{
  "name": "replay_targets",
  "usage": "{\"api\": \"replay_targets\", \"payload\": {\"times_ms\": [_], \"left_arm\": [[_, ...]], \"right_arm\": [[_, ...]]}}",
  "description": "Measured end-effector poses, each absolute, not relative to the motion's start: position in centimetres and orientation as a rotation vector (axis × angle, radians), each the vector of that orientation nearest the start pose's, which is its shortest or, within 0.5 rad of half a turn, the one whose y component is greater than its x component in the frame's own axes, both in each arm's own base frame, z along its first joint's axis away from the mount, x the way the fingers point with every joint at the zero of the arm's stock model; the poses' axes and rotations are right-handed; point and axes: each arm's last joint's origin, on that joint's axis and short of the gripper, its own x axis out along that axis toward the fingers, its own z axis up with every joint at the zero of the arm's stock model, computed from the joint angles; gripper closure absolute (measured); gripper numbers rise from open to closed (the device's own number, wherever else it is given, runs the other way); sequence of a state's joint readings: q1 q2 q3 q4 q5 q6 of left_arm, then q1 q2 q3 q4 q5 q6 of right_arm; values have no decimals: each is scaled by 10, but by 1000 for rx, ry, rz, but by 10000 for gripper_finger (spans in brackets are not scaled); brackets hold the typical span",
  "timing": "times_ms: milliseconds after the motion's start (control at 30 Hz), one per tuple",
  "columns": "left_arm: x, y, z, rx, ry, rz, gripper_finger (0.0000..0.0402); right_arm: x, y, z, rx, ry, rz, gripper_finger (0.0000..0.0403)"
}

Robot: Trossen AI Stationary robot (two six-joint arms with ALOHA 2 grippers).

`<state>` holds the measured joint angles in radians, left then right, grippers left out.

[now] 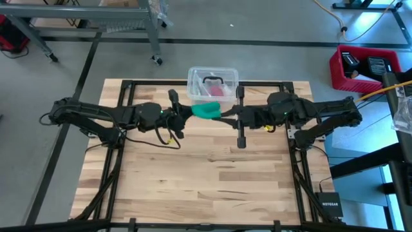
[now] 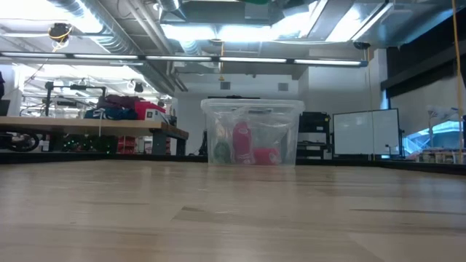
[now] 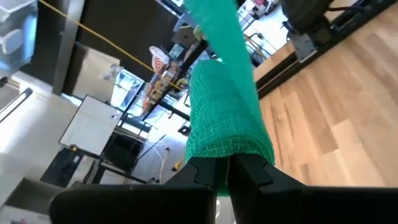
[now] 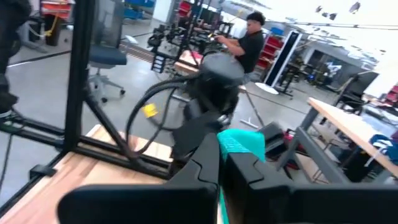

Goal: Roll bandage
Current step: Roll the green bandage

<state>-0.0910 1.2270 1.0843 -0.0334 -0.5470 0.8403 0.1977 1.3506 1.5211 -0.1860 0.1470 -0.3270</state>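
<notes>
Teal-green stretchy fabric bandage (image 1: 207,111) hangs above the light wooden worktop (image 1: 206,174), toward 12 o'clock of centre, held between both arms. Left pincer (image 1: 183,115) is clamped narrow on the bandage's 9 o'clock end; in the left wrist view the fabric (image 3: 227,118) wraps as a wad at the fingertips, a strip running on. Right pincer (image 1: 226,116) is pinched tight on its 3 o'clock end (image 4: 241,143). Clear plastic tub (image 1: 213,82) with a pink-red item (image 2: 242,142) sits just beyond, at 12 o'clock.
</notes>
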Motion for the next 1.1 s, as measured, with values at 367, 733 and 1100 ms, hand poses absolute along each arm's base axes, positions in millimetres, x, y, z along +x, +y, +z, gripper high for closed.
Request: {"api": "replay_targets", "payload": {"times_ms": [367, 733, 1100], "left_arm": [[289, -40, 342, 898, 335, 152, 389], [284, -73, 349, 961, 218, 91, 389], [282, -78, 347, 1031, 259, 131, 389]], "right_arm": [[292, 9, 458, -292, 58, -87, 396], [305, -45, 418, -130, 295, -169, 396], [328, -55, 360, 32, 450, -125, 387]]}}
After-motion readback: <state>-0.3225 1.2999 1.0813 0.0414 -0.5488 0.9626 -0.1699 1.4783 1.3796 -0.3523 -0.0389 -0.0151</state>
